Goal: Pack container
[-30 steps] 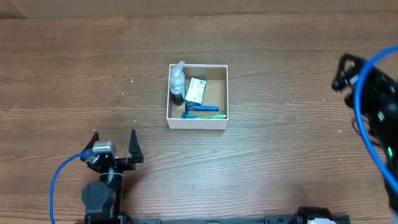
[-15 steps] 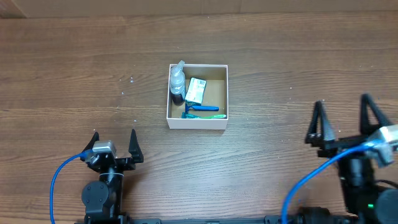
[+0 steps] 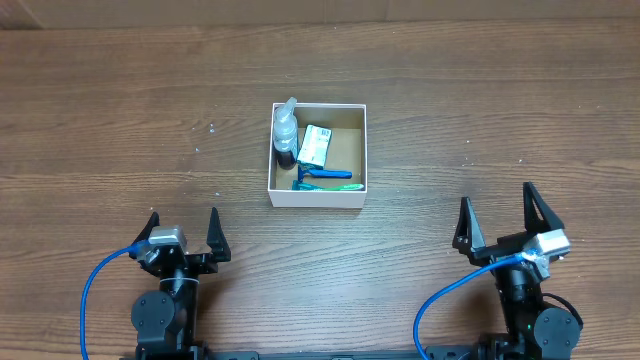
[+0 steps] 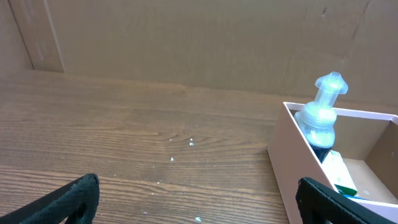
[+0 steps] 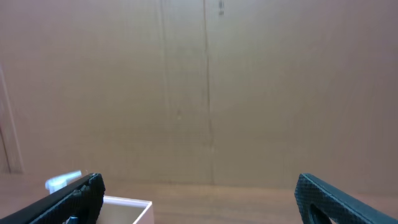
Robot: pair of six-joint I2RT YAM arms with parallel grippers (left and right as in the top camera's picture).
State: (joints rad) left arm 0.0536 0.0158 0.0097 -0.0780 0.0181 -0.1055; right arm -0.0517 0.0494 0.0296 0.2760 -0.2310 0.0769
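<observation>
at the near left, the left gripper (image 3: 183,215) sits low over the wooden table (image 3: 100,120) with its two black fingers spread wide and nothing between them, a blue cable (image 3: 100,275) looping off its left side. its wrist camera shows the same splayed fingers (image 4: 68,202) at the bottom corners. right of it and farther back, near the middle of the table, stands the container (image 3: 318,198), well apart from both grippers: a shallow box with thin white walls and a tan cardboard floor, its open side up. it is about square, so no long axis stands out, and its walls run in line with the table's edges. a clear bottle (image 3: 286,128) with a dark base stands in its back left corner. beside that are a green-and-white carton (image 3: 316,146), a blue razor (image 3: 325,174) and a green toothbrush (image 3: 335,186). at the near right, the right gripper (image 3: 496,196) is likewise splayed apart and empty.
</observation>
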